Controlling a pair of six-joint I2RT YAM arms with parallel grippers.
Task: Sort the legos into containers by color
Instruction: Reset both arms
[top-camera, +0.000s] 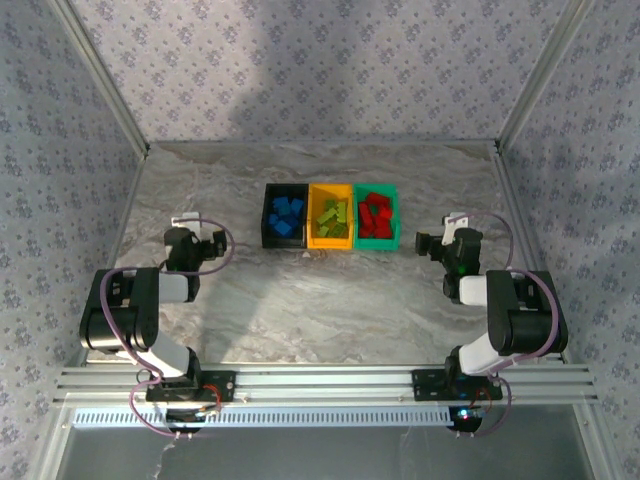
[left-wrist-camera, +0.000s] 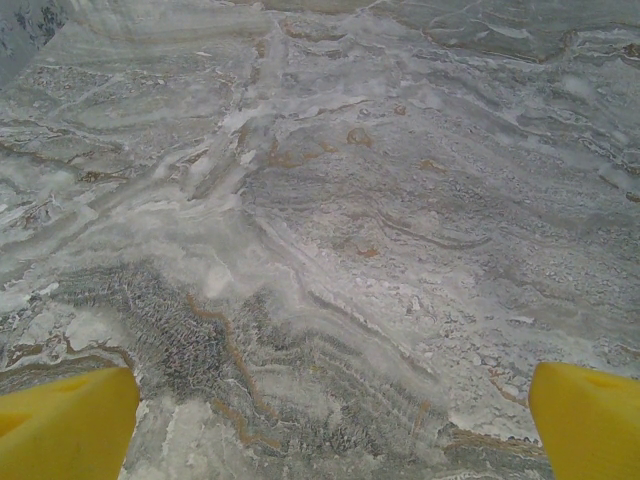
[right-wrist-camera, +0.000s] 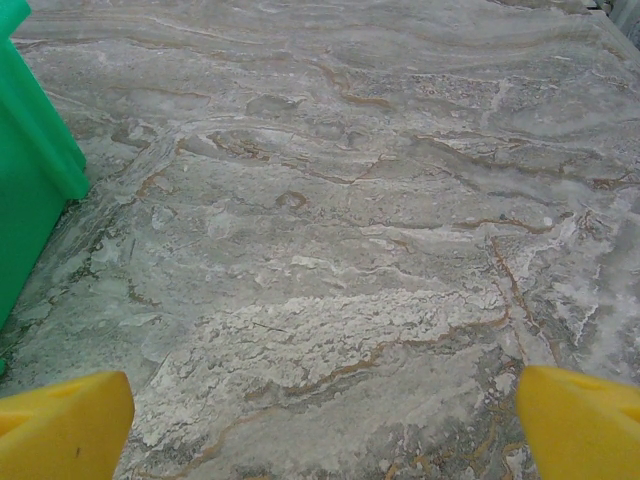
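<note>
- Marble table (top-camera: 320, 300) carries 3 bins side by side in a row: black bin (top-camera: 267, 216), orange-yellow bin (top-camera: 331, 243), green bin (top-camera: 375, 243).
- Blue bricks (top-camera: 289, 215) lie in the black bin, lime bricks (top-camera: 333, 220) in the orange-yellow bin, red bricks (top-camera: 376, 214) in the green bin.
- Left claw (left-wrist-camera: 332, 400) stands wide over bare marble, holding nothing.
- Right claw (right-wrist-camera: 325, 400) stands wide and empty, near the green bin.

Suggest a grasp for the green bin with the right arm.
Probably grip the green bin by its right wall rim, from above. It ends the row, so that wall is free and faces the open right end effector, while its left wall is blocked by the orange-yellow bin. Red bricks inside may crowd the inner finger.
</note>
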